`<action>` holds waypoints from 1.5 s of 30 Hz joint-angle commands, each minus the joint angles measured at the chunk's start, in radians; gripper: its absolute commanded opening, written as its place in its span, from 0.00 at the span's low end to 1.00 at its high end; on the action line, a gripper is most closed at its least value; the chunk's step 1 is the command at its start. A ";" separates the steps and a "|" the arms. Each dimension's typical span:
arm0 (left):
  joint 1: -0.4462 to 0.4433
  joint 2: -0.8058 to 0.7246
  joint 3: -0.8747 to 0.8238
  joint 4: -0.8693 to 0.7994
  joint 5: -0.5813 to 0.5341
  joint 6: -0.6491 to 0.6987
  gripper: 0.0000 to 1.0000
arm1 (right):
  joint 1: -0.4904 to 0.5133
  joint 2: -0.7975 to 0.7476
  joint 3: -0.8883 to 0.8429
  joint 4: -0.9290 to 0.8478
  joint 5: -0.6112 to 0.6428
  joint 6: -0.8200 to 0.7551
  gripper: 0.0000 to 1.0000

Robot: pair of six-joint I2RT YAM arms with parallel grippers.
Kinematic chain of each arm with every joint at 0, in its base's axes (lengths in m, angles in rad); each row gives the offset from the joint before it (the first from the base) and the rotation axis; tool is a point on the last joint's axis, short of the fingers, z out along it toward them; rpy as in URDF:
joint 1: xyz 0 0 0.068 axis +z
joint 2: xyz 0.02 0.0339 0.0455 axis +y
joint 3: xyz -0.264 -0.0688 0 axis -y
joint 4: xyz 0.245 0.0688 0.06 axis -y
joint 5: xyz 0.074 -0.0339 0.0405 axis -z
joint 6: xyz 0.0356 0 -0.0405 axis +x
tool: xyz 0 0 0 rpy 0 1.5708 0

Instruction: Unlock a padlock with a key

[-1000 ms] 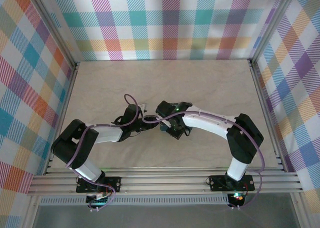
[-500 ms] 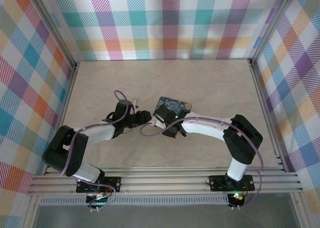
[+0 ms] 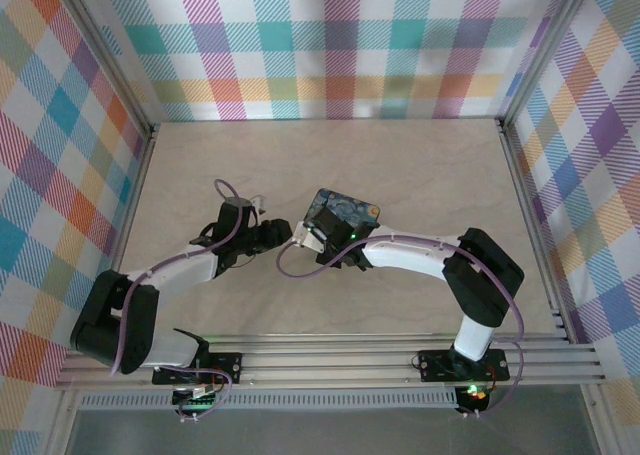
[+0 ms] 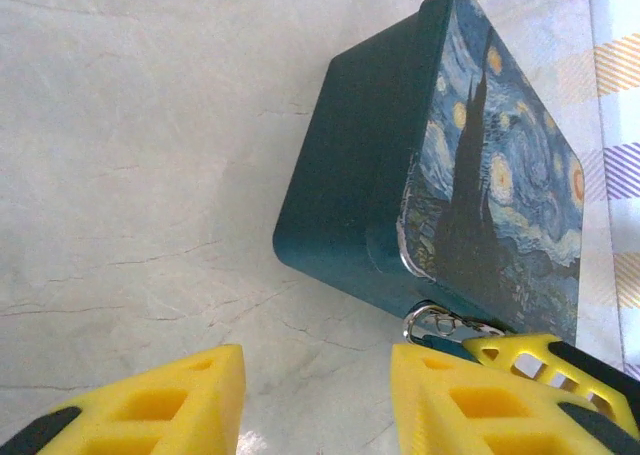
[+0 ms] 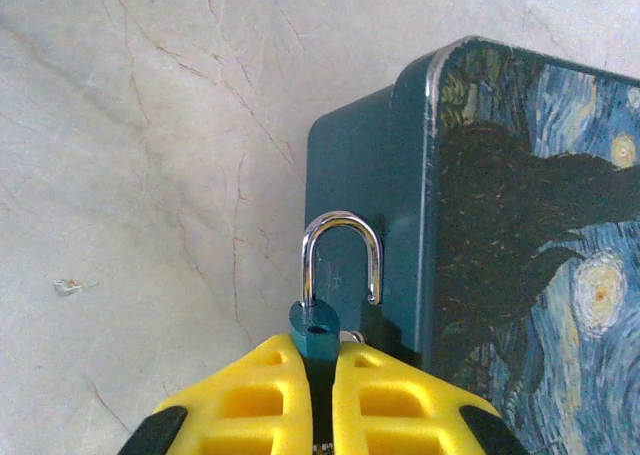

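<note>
The padlock is tiny, with a blue body and a silvery shackle. One shackle leg stands free of the body. My right gripper is shut on the padlock body, right beside the dark blue-green night-sky tin. In the left wrist view a silvery ring shows at the tin's near corner, next to the right gripper's yellow finger. I cannot see the key itself. My left gripper is open and empty above bare table. From above, the left gripper sits just left of the right gripper.
The tin lies mid-table, touching the right gripper's far side. Checked walls and metal rails ring the pale marbled table. A small speck lies on the table left of the padlock.
The left gripper has moved to the left, along with the right gripper. The right arm has turned, and the tin is uncovered.
</note>
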 commanded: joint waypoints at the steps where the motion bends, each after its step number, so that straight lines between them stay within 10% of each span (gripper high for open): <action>1: 0.018 -0.065 -0.015 -0.088 -0.068 0.036 0.44 | 0.008 -0.011 0.035 0.020 -0.048 0.011 0.00; 9: 0.127 -0.184 0.067 -0.354 -0.348 0.156 0.64 | 0.027 -0.084 0.092 0.036 -0.213 0.454 0.00; 19: 0.216 -0.286 -0.011 -0.420 -0.561 0.089 0.94 | 0.053 0.219 0.362 -0.043 -0.321 0.740 0.00; 39: 0.221 -0.300 -0.052 -0.196 -0.440 0.282 1.00 | 0.018 0.074 0.434 -0.152 0.013 0.605 0.98; 45: 0.216 -0.214 -0.025 -0.137 -0.397 0.309 1.00 | -0.098 -0.090 0.246 -0.055 0.142 0.598 1.00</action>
